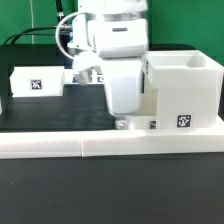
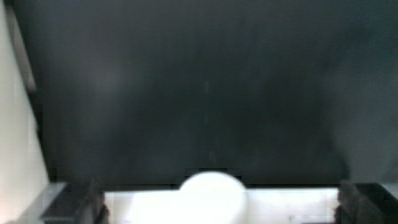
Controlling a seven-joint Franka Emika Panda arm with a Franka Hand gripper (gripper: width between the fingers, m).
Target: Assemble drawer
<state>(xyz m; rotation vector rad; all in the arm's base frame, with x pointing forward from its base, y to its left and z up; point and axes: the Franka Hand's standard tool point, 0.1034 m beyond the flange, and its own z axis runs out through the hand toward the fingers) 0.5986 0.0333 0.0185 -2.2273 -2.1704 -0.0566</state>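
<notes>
The drawer's large boxy housing [image 1: 186, 92] stands at the exterior view's right, with a tag on its front. A small knobbed tray [image 1: 38, 82] lies apart at the exterior view's left. My gripper [image 1: 126, 120] hangs low just beside the housing, over a second tray [image 1: 152, 124] that the arm mostly hides. In the wrist view that tray's white front [image 2: 160, 208] and round knob [image 2: 214, 188] lie between my dark fingertips [image 2: 71, 204]. The gripper [image 2: 222, 206] is open, with one finger at each end of the tray front.
A long low white border rail [image 1: 100, 146] runs along the front of the black table. A white edge [image 2: 15, 120] shows along one side of the wrist view. Dark table surface [image 2: 196, 90] fills the rest of it.
</notes>
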